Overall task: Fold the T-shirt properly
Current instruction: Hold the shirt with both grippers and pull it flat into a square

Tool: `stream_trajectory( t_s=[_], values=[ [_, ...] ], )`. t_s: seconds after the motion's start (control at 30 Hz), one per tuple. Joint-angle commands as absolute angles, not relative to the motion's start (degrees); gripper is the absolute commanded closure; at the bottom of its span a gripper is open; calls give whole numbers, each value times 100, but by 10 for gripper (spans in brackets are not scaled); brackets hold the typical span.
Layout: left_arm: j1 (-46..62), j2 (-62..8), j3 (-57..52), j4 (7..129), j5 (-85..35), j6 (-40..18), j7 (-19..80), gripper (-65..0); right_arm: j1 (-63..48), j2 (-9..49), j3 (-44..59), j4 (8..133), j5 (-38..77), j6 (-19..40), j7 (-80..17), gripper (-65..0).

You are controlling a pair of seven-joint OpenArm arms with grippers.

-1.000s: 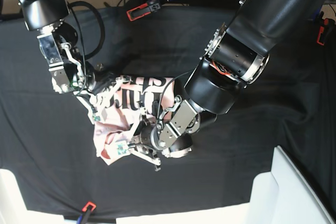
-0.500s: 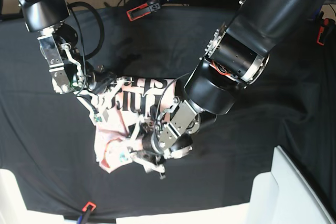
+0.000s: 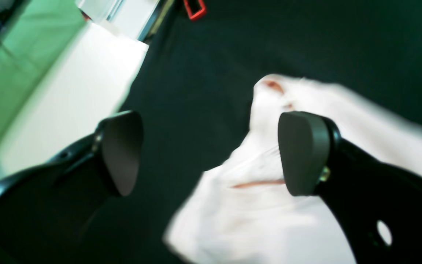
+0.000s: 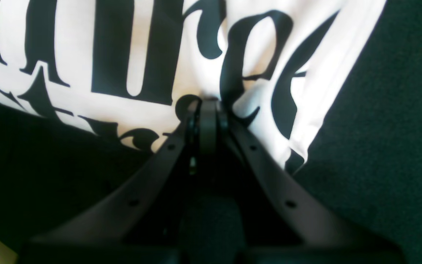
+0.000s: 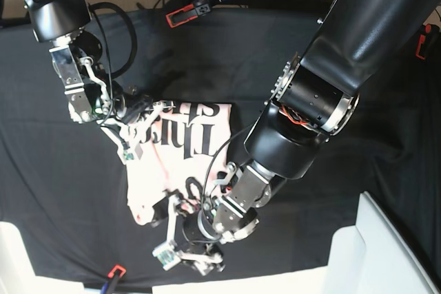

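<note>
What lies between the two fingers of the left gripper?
Left wrist view: between the open left gripper's fingers lie black cloth and the T-shirt's edge, ungripped.

Base view overhead, far; wrist views close, along fingers (all share T-shirt [image 5: 172, 156]).

The left wrist view is motion-blurred, and the T-shirt [image 3: 269, 205] runs off its bottom edge.

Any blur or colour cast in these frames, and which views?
Left wrist: T-shirt smeared by motion blur, washed out white, green tint at left. Right wrist: lettering sharp, gripper soft and dark. Base: sharp, evenly lit.
</note>
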State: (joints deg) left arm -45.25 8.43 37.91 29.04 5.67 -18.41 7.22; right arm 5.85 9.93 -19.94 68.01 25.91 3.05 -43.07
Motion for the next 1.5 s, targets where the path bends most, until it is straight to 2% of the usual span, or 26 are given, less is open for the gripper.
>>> stream_trajectory(
  t_s=[0.0,0.03,0.07,0.2,0.23,0.47,0.57,0.73,0.83,1.03,1.2,1.3,1.47],
  values=[
    [-4760,900,3802,3046,180,-1807,725,-544,646,1015,-1982,6835,2580,330,-4382,0],
    [-4760,900,3829,3125,-136,-1824,848,-512,646,1015,-1982,6835,2580,330,-4382,0],
    [-4725,900,3837,3257,-453,-1912,998,-443,646,1015,-1982,6835,2571,330,-4391,0],
    [-4567,900,3846,3389,-734,-2308,1578,-52,655,1015,-1982,6879,2571,330,-4400,0],
    [-4505,900,3846,3398,-734,-2308,1613,0,655,1015,-1982,6888,2571,330,-4400,0],
    [-3996,900,3846,3371,-708,-2308,1631,0,655,1033,-1974,6985,2563,330,-4400,0],
    [-3741,900,3846,3363,-453,-2308,1631,0,637,1051,-1956,7389,2563,295,-4453,0],
    [-3345,875,3837,3363,-198,-2308,1640,0,655,1059,-1930,8312,2563,286,-5086,0],
    [-3073,778,3820,3389,-207,-2308,1640,0,655,1059,-1921,8567,2563,-13,-5270,0],
    [-2712,620,3802,3415,-207,-2316,1640,0,655,1068,-1921,7969,2563,-110,-4919,0],
    [-2615,391,3802,3415,-198,-2316,1640,0,620,1323,-1930,7451,2563,-101,-4558,0],
    [-2615,251,3802,3415,-198,-2316,1631,0,602,1534,-1930,7336,2563,-101,-4444,0],
    [-2695,224,3776,3451,-224,-2316,1596,0,567,1552,-1930,7310,2571,-101,-4382,0]
  ],
)
